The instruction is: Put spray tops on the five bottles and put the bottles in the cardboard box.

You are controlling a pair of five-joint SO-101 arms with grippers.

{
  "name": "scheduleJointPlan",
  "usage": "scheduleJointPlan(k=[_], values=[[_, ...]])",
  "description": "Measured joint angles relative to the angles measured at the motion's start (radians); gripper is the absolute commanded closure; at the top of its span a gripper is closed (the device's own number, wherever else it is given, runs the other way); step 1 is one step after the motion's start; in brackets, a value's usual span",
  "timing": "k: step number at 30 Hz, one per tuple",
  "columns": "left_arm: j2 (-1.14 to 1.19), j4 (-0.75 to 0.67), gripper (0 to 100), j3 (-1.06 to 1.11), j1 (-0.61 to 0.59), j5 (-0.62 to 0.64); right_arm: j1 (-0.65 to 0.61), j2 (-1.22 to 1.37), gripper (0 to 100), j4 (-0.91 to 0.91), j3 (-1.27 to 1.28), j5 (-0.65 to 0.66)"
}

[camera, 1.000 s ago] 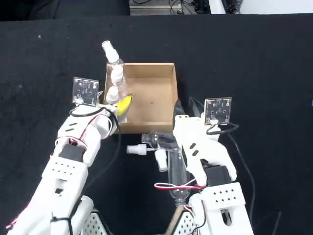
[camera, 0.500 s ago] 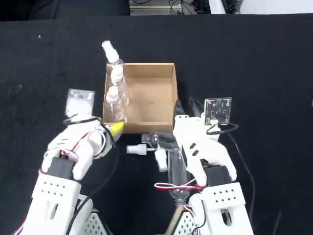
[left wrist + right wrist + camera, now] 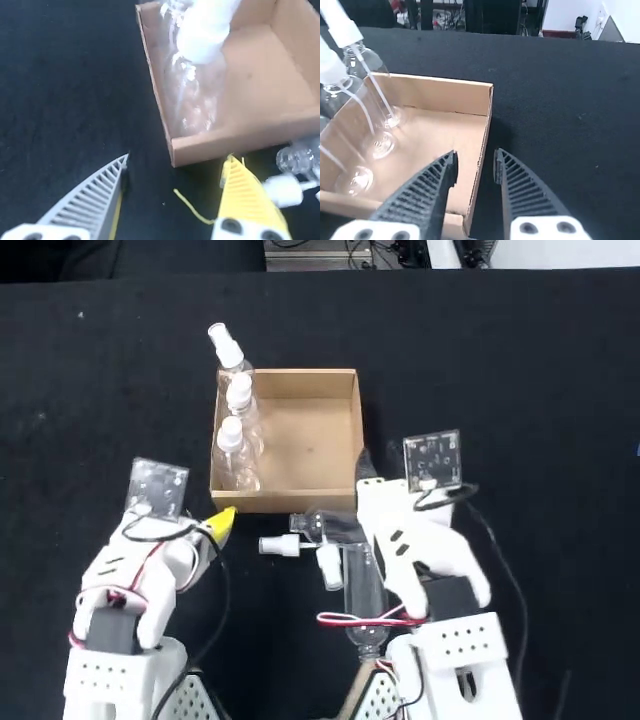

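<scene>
The cardboard box [image 3: 335, 390] stands mid-table. Three clear bottles with white spray tops stand along its left wall, the nearest one [image 3: 234, 455] by the front corner. My left gripper [image 3: 205, 530] is open and empty, drawn back from the box's front left corner [image 3: 240, 142]; its wrist view looks down at that nearest bottle [image 3: 195, 90]. My right gripper [image 3: 475, 154] hangs open over the box's right wall [image 3: 485, 120]. Two more bottles lie in front of the box, with loose spray tops [image 3: 280, 545] beside them.
Black cloth covers the table. The right arm's white body [image 3: 420, 550] lies partly over one lying bottle. A red and white cable [image 3: 360, 620] crosses that bottle. The box's right half holds nothing.
My left gripper drew back from the nearest bottle toward the table's near edge. The right arm turned slightly left.
</scene>
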Motion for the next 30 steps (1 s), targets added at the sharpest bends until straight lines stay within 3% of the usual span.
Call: scheduleJointPlan(k=[4, 8, 16, 22, 30], values=[[-0.147, 0.003, 73, 0.095, -0.006, 0.032, 0.000, 0.000, 89.1, 0.224, -0.184, 0.087], [-0.175, 0.003, 73, 0.133, -0.005, 0.035, 0.002, 0.000, 89.1, 0.477, -0.354, 0.259], [-0.176, 0.003, 73, 0.135, -0.005, 0.035, 0.002, -0.002, 86.6, 0.942, -0.465, 0.801], [-0.176, 0.003, 73, 0.135, -0.005, 0.035, 0.002, -0.002, 67.4, 1.092, -0.465, 1.117], [-0.176, 0.003, 73, 0.135, -0.023, 0.041, 0.002, 0.041, 66.8, 1.171, -0.465, 1.448]])
